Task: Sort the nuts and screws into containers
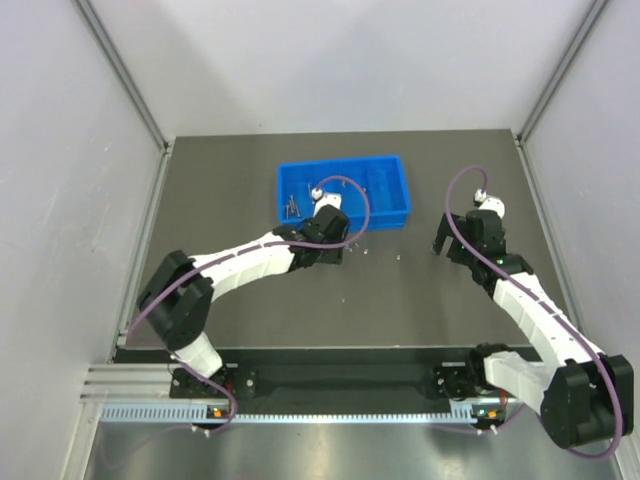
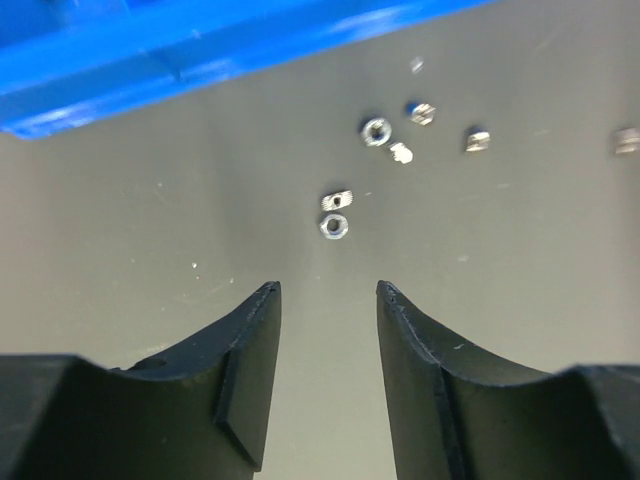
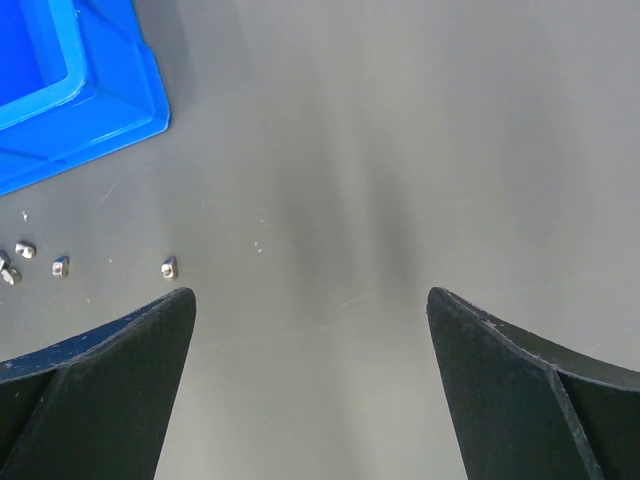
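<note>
Nearest the left wrist camera, the left pincer [image 2: 328, 290] stands with its two dark fingers partly apart over the bare table [image 2: 120, 220]. Nothing lies between them and nothing touches them. Just beyond its tips lie two of the nuts [image 2: 334, 227]: one is ringlike with its hole facing up, the other squarish and right against it on the far side, though I cannot tell whether they touch. Farther on, more nuts are scattered in a loose group, compact pieces with no clear long axis, one lying apart at the right edge of that view. Behind them runs the near wall of the blue tray [image 2: 200, 50], slanting up to the right across the picture. The right wrist camera gives what the left one does not: the right pincer [image 3: 310, 295] spread wide and empty over bare table, with a few small nuts at the left edge of its view and one corner of the tray beyond them. Only the overhead view looks into the tray. In its left end lie the screws [image 1: 289, 205], thin dark slivers close together, their long axes running roughly from the near wall toward the far wall; the heads are too small to make out. In that view the nuts are mere specks on the table just in front of the tray's right half, and the right pincer sits apart from the tray, to its right.
</note>
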`<action>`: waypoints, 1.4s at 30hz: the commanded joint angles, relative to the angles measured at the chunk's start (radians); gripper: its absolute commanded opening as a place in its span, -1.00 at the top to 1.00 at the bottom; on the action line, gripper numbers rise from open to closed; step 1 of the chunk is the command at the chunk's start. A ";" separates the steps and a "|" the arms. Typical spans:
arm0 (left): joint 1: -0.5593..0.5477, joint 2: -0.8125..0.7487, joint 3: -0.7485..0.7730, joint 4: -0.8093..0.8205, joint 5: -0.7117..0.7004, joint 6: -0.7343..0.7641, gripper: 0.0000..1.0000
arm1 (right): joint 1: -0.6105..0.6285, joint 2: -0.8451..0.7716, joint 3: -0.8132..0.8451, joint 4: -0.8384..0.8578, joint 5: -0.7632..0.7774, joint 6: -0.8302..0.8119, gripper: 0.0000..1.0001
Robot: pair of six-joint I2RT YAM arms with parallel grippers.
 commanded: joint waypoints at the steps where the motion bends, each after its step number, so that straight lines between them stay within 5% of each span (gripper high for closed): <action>1: -0.001 0.064 0.064 -0.017 -0.020 -0.029 0.03 | -0.013 -0.029 0.012 0.002 0.014 -0.002 -0.99; 26: -0.009 0.294 0.135 -0.006 -0.070 -0.063 0.09 | -0.013 -0.026 0.004 0.001 0.026 -0.003 -0.99; 33: -0.011 0.303 0.138 -0.049 -0.097 -0.076 0.31 | -0.013 -0.022 0.004 -0.001 0.031 -0.005 -0.99; 42: -0.021 0.291 0.132 -0.072 -0.090 -0.078 0.82 | -0.013 -0.025 0.006 -0.001 0.034 -0.002 -0.99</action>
